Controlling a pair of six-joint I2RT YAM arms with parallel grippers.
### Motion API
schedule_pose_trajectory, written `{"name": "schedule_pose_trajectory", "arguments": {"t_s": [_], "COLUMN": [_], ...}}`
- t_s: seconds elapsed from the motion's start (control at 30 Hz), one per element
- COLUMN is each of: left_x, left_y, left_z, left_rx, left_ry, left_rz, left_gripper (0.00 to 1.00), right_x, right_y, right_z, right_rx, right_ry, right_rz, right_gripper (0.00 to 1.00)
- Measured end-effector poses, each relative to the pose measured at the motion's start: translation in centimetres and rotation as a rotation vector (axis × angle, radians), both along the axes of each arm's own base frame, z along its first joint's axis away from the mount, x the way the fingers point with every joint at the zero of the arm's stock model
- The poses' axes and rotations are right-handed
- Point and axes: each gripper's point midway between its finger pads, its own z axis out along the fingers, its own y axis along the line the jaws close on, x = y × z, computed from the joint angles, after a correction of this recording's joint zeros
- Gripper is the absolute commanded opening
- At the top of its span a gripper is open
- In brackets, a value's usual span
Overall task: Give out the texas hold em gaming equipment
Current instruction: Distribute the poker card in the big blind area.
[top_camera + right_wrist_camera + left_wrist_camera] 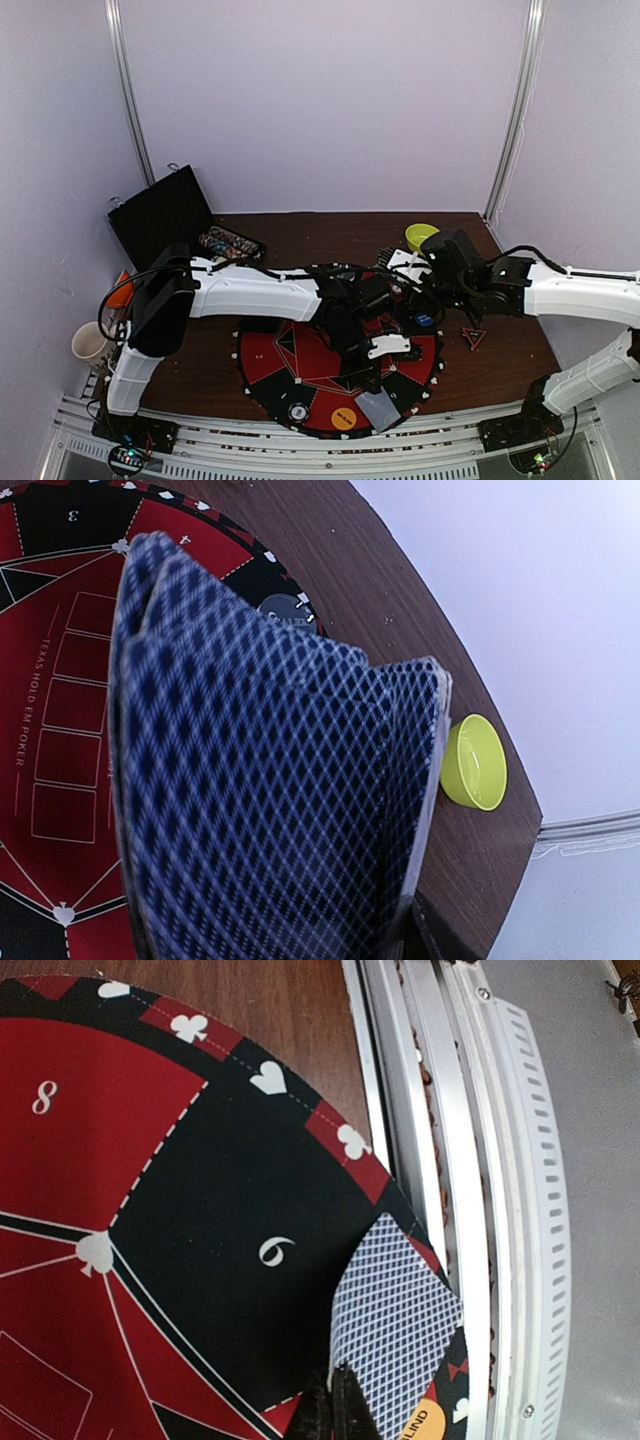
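Note:
A grey-blue backed playing card [395, 1305] hangs low over the front edge of the round red-and-black mat [70, 1170], by the field marked 6. My left gripper [340, 1400] is shut on the card's near edge, which curls between the fingertips. From above, that card [380, 408] shows at the mat's front rim. My right gripper [420, 270] is shut on a fanned stack of cards [270, 780] that fills its wrist view and hides most of its fingers. An orange button disc [343, 418] lies beside the held card.
A lime-green bowl [420, 237] stands at the back right of the table. An open black case [160, 215] with poker chips [230, 243] is at the back left. A dark disc [298, 411] lies on the mat's front, and a small red triangle [473, 337] lies to its right. Metal rails [470, 1160] border the table's near edge.

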Motion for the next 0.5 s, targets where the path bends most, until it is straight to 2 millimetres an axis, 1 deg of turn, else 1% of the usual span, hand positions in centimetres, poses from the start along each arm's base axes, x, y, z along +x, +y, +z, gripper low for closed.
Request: {"name": "schedule_pose_trajectory", "arguments": {"t_s": [0.1, 0.23, 0.33, 0.5], "left_x": [-0.12, -0.44, -0.53, -0.3], "left_y": [0.17, 0.06, -0.27, -0.75], "left_z": [-0.44, -0.4, -0.09, 0.2], "left_rx": [0.012, 0.012, 0.003, -0.006], "left_ry": [-0.02, -0.04, -0.049, -0.067], "left_rz": [-0.014, -0.032, -0.039, -0.037], "left_gripper": [0.1, 0.18, 0.28, 0.32], "right_x": [0.0, 0.0, 0.0, 0.0], "right_y": [0.0, 0.0, 0.0, 0.0], "right_z": [0.0, 0.0, 0.0, 0.0], "right_rx": [0.0, 0.0, 0.0, 0.0], "right_ry": [0.0, 0.0, 0.0, 0.0], "right_rz": [0.0, 0.0, 0.0, 0.0], "right_gripper": [0.42, 0.41, 0.42, 0.41]}}
